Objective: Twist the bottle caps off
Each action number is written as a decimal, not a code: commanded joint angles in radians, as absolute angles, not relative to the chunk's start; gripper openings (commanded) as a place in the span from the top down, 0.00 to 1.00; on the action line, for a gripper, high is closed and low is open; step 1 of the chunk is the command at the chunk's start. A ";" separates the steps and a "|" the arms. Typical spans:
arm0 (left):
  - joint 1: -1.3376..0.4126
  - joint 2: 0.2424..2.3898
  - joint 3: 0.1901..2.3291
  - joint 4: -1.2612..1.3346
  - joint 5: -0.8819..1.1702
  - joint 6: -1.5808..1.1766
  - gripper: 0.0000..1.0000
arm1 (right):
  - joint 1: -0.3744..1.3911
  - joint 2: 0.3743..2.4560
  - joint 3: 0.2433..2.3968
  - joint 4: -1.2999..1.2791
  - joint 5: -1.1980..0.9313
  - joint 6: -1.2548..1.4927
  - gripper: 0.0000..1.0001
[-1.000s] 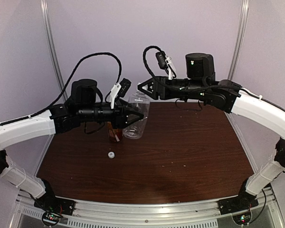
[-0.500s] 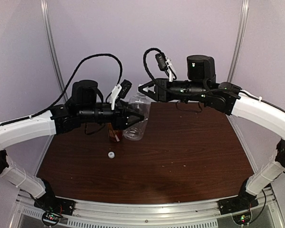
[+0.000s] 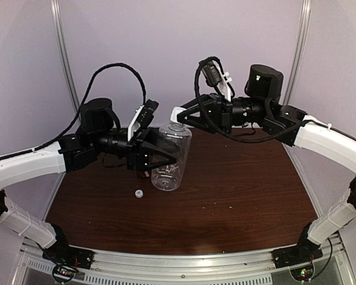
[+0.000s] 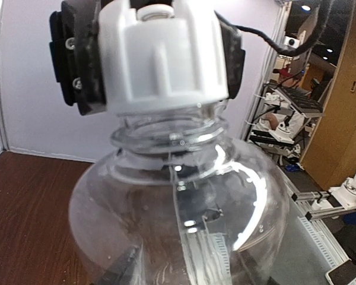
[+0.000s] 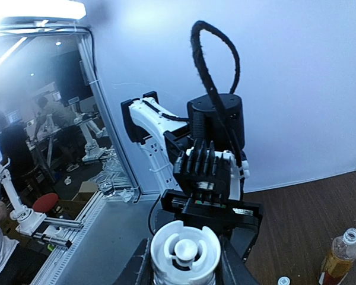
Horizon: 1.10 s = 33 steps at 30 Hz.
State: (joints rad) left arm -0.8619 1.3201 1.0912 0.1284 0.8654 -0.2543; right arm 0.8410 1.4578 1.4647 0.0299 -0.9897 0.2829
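Clear bottle (image 3: 178,138) clamped by left tool (image 3: 166,155), its cap (image 4: 163,59) pinched by right tool (image 3: 178,116). Amber bottle (image 5: 338,256) mostly hidden in top view. Loose cap (image 3: 139,193) seen on dark wood bench (image 3: 243,184); lilac walls (image 3: 166,41).

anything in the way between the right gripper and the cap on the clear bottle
Nothing visible. The right gripper is at the cap, its jaws pressed on either side of it, while the left gripper holds the clear bottle.
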 commanded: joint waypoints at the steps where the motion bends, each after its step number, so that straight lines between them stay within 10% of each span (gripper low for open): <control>1: -0.868 1.290 1.078 0.278 1.024 -0.292 0.77 | 0.835 1.467 1.460 0.126 -1.223 0.290 0.84; 16: -0.868 1.288 1.134 0.023 0.651 -0.157 0.77 | 0.830 1.419 1.521 -0.048 -0.857 0.377 0.15; 33: -0.877 1.329 1.157 0.009 0.420 -0.206 0.77 | 0.915 1.481 1.623 -0.273 -0.325 0.468 0.16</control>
State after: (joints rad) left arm -0.8761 1.3174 1.1225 -0.0246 0.4694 -0.1925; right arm 0.9039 1.4517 1.5982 -0.2470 -0.3882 0.4450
